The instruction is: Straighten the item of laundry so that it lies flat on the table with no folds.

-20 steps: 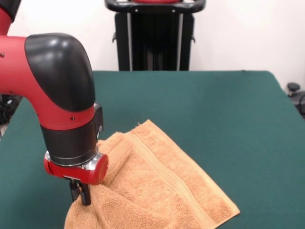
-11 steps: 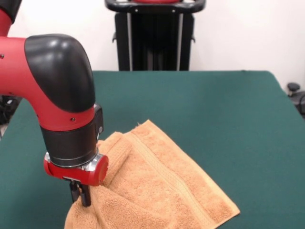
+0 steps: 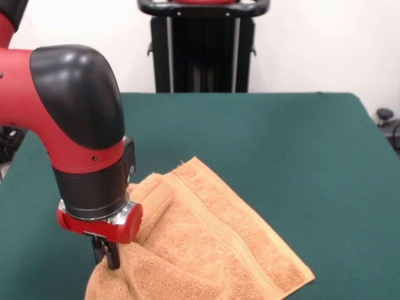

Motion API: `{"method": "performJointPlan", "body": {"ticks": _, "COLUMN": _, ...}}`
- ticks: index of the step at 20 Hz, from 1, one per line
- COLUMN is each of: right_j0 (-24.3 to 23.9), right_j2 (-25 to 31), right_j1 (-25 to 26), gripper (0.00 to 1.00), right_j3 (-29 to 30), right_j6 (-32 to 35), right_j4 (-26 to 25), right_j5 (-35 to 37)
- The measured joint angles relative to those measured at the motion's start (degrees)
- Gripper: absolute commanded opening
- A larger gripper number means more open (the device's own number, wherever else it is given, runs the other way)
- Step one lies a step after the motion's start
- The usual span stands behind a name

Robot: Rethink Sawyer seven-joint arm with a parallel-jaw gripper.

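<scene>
The item of laundry [image 3: 206, 244], an orange-tan terry towel, lies folded on the dark green table [image 3: 281, 144] at the near left, with a rolled fold along its left side and a woven band running diagonally. My gripper [image 3: 106, 255] hangs below the red and black arm at the towel's left edge. Its dark fingers are close together and pinch a raised bit of the towel's cloth. The towel's near end runs out of the picture at the bottom.
The table stretches far beyond the towel to the right and the back. A black stand [image 3: 203, 44] rises behind the table's far edge. A dark object [image 3: 387, 122] shows at the right edge.
The arm has shifted very slightly; the towel and the gripper's hold look the same.
</scene>
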Motion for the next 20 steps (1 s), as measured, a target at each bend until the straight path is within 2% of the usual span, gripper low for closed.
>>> {"method": "performJointPlan", "body": {"ticks": 20, "right_j0": 2.41, "right_j2": 0.02, "right_j1": 1.86, "gripper": 0.0, "right_j3": -8.82, "right_j6": 0.0, "right_j4": -0.04, "right_j5": 16.86}}
